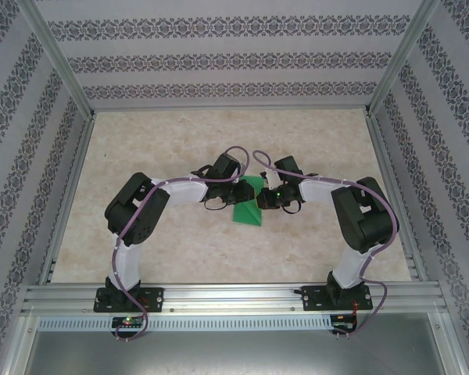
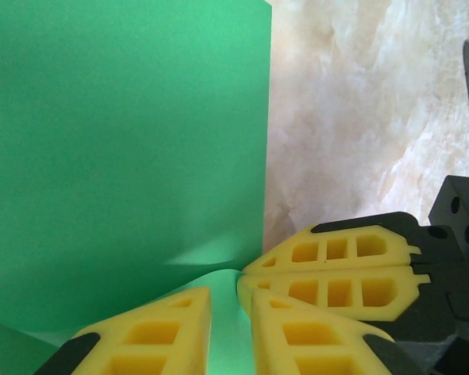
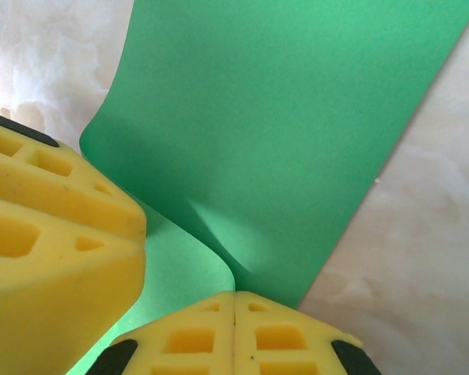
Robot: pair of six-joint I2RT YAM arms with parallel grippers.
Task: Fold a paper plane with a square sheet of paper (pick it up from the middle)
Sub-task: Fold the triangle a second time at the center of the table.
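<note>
The paper (image 1: 247,208) lies on the middle of the worktop (image 1: 180,258), bent into a fold between both tools. The left tool (image 2: 230,308) is part open at the paper's lower edge — green shows between its yellow fingers (image 2: 164,332). The right tool (image 3: 234,332), just right of the left one, is pressed together on the same edge — fingers (image 3: 289,336) touching.

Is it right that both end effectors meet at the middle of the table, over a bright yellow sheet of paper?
Not quite: the sheet of paper is bright green; only the finger pads are yellow, as the right wrist view shows. The left end effector and right end effector do meet there.
</note>
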